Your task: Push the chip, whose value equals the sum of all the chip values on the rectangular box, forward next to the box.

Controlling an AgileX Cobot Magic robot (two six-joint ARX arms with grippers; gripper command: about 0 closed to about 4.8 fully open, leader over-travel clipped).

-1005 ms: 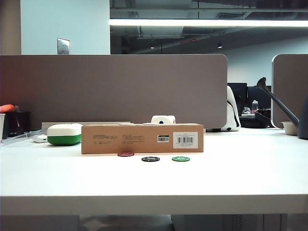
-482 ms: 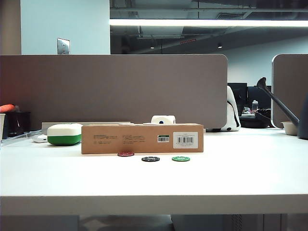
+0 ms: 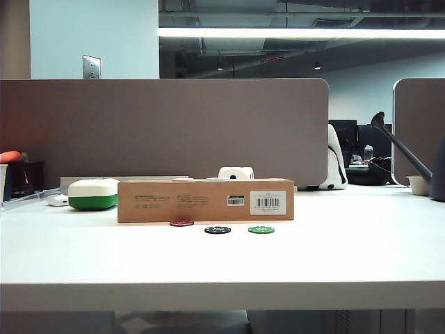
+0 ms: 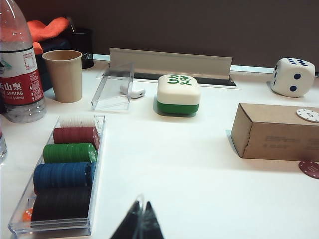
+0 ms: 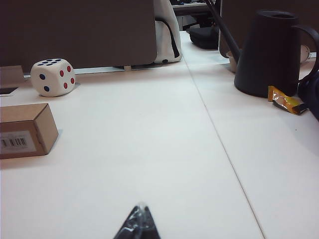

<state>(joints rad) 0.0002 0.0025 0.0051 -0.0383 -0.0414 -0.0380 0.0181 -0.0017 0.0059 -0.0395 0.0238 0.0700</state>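
The dark-red chip (image 3: pixel 181 223) lies on the white table just in front of the long brown rectangular box (image 3: pixel 205 200), close to its front face, left of a black chip (image 3: pixel 217 229) and a green chip (image 3: pixel 261 229). In the left wrist view the box (image 4: pixel 271 134) carries a white chip (image 4: pixel 307 115) on top, and the red chip (image 4: pixel 310 169) shows at the frame's edge. My left gripper (image 4: pixel 141 205) is shut and empty, well short of the box. My right gripper (image 5: pixel 141 206) is shut and empty, away from the box end (image 5: pixel 25 130). Neither arm shows in the exterior view.
A white-and-green rounded case (image 4: pixel 178 95), a clear tray of stacked chips (image 4: pixel 66 174), a paper cup (image 4: pixel 63 75) and a water bottle (image 4: pixel 19 64) stand on the left, a large die behind the box. A dark watering can (image 5: pixel 271 52) stands right.
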